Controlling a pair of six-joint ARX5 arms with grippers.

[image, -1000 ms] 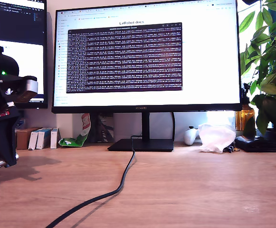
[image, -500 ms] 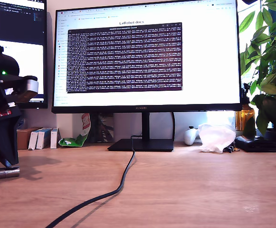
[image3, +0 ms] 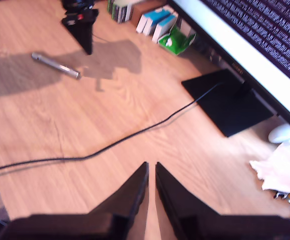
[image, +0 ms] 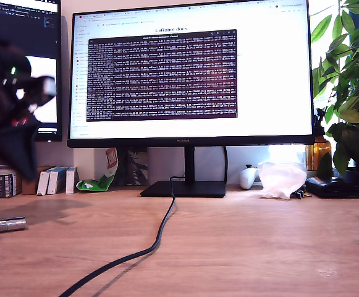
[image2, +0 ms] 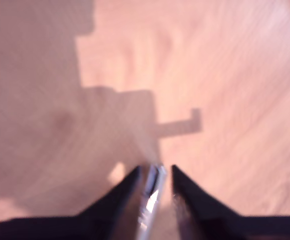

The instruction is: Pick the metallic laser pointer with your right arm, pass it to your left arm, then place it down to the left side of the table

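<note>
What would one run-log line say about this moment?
metallic laser pointer: lying on table, exterior view's left | my first gripper: open, above it | my second gripper: shut, empty

My first gripper [image: 18,161] hangs up high at the exterior view's left, jaws a little apart. My second gripper [image3: 150,170] has jaws nearly closed, holding nothing.
</note>
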